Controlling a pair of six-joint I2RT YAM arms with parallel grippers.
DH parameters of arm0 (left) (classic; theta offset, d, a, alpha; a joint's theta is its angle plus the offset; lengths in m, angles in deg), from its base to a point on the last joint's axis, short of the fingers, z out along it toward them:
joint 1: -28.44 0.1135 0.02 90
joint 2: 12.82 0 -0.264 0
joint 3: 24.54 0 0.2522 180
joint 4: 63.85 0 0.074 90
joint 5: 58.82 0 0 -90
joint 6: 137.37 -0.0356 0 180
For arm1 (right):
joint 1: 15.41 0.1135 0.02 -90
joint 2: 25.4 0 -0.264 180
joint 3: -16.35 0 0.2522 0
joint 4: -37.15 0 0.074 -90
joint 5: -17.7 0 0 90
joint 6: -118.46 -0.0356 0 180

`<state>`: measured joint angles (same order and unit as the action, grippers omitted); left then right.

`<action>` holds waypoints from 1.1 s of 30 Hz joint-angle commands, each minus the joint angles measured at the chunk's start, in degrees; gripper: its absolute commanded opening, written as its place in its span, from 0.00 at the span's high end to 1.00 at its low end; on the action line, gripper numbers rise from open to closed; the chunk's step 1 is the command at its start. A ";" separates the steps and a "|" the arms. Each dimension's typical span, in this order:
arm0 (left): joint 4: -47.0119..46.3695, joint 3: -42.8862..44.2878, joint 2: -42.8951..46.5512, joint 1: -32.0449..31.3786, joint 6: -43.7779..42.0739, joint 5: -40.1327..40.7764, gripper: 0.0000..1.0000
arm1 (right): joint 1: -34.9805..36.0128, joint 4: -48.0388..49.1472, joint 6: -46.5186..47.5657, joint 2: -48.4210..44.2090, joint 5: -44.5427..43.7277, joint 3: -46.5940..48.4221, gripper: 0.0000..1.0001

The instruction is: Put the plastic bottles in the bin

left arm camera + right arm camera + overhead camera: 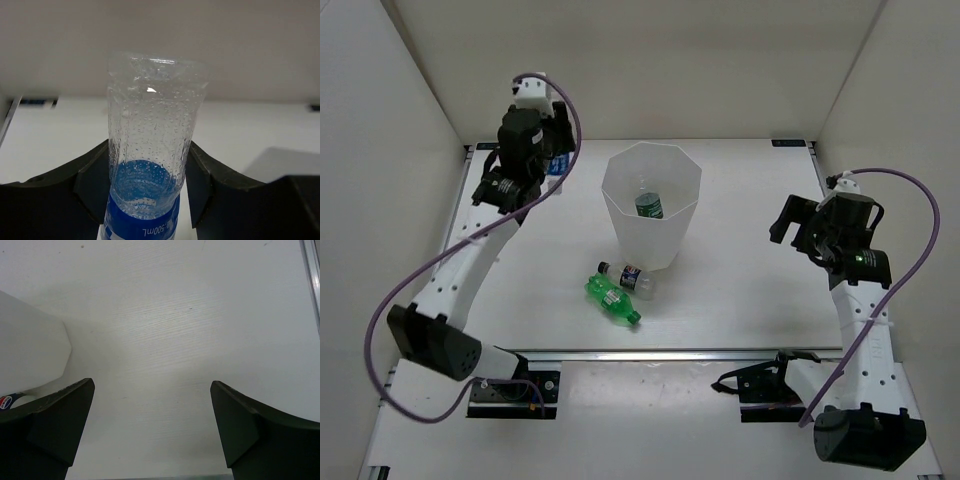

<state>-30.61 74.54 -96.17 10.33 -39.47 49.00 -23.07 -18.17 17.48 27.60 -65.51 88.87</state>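
Observation:
My left gripper (552,160) is shut on the clear bottle with a blue label (150,165) at the far left of the table; in the top view only a bit of its blue label (558,163) shows beside the wrist. The white bin (651,200) stands in the middle, to the right of that gripper, with the dark-green-label bottle (649,203) inside. The all-green bottle (612,300) and the short clear bottle with a dark cap (629,277) lie on the table just in front of the bin. My right gripper (798,228) is open and empty, right of the bin.
The bin's side (30,355) shows at the left of the right wrist view, with a bit of the short bottle's label (7,401) beneath it. White walls enclose the table on the left, back and right. A metal rail (650,353) runs along the near edge.

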 commanded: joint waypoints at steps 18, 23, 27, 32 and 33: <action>-20.01 11.81 -8.50 -18.89 2.73 -8.24 0.11 | -0.34 1.31 -1.15 -4.39 1.82 -2.78 0.01; -14.76 12.23 -7.79 -18.90 3.70 -9.21 0.01 | -0.43 0.61 -0.44 -4.48 1.74 -2.07 0.01; -8.43 17.24 -7.09 -19.86 3.44 -7.46 0.01 | 1.85 0.61 0.34 -4.13 2.35 -1.98 0.01; 1.67 23.65 -5.07 -19.16 4.14 -4.83 0.01 | 7.12 0.87 1.14 -5.17 1.30 -1.11 0.01; 4.05 23.93 -4.11 -18.64 5.18 -2.99 0.01 | 8.53 1.30 1.31 -5.01 1.30 -1.11 0.01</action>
<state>-34.78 94.76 -106.25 -8.82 -35.86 42.03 -17.24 -18.19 17.57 23.68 -64.09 85.86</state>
